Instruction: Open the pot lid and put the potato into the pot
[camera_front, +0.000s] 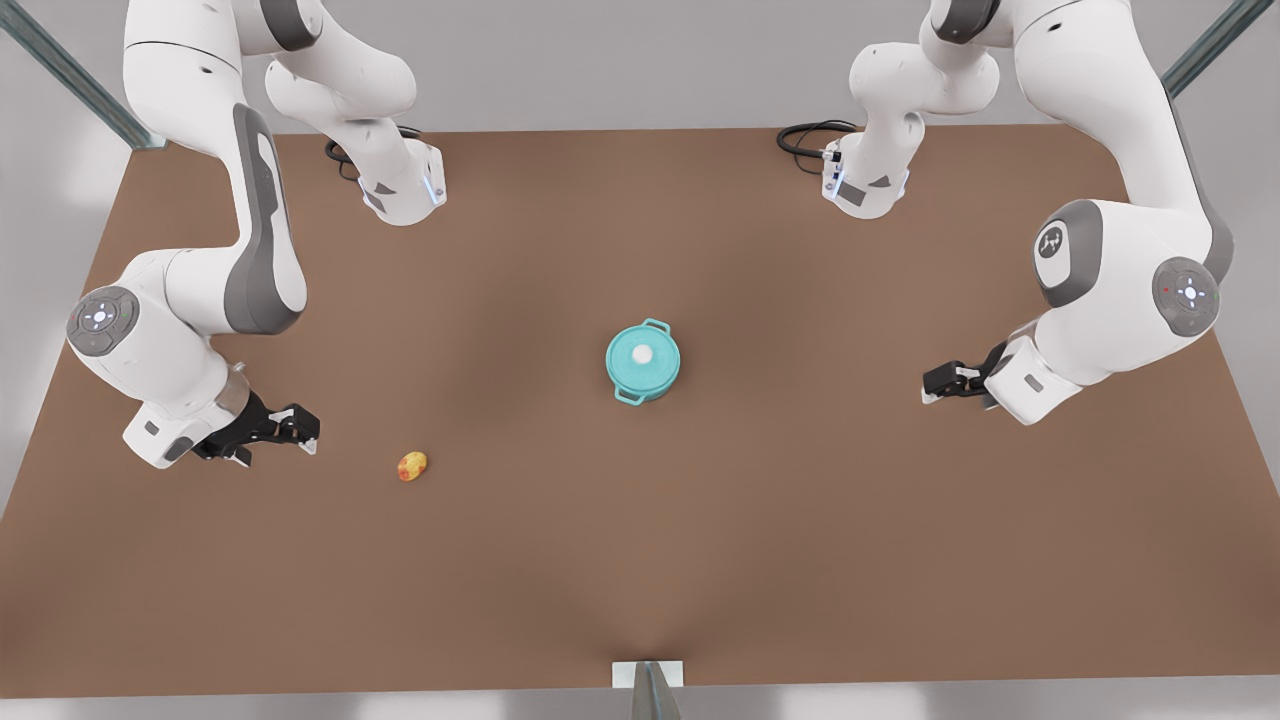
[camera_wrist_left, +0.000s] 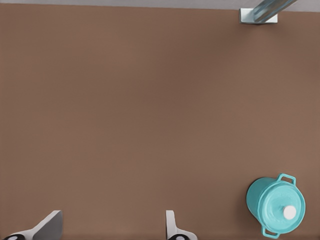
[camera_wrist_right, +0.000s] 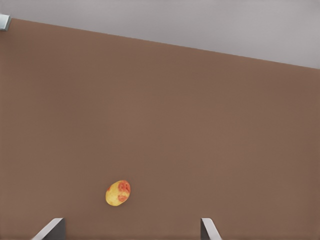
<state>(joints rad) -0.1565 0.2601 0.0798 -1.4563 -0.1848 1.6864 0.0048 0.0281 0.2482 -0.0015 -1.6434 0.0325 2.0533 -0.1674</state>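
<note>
Brown tabletop (camera_front: 640, 560) spreads wide under both arms, with grey wall behind it. Your biggest task item is the pot (camera_front: 643, 362), sitting near the table's middle with its lid (camera_front: 642, 356) seated flat on top; the loop handles stick out on opposite sides. Judge the pot as rigid and fairly heavy for its size, so it should stay put when you lift the lid. The lid looks stiff and smooth, too wide and flat to pinch by its rim, so take it by the small white knob (camera_front: 642, 353) at its centre, pinching square so it does not tilt or slip. The potato (camera_front: 412, 466) lies alone on the table, well apart from the pot toward the front view's left; it is small, light, firm and rounded, likely to roll, so close across its narrow middle. Your right gripper (camera_front: 303, 430) hangs near the potato, on the front view's left, jaws spread wide and empty, fingertips (camera_wrist_right: 52, 227) showing in its wrist view. Your left gripper (camera_front: 932, 385) waits on the front view's right, well clear of the pot, jaws also wide apart and holding nothing.
</note>
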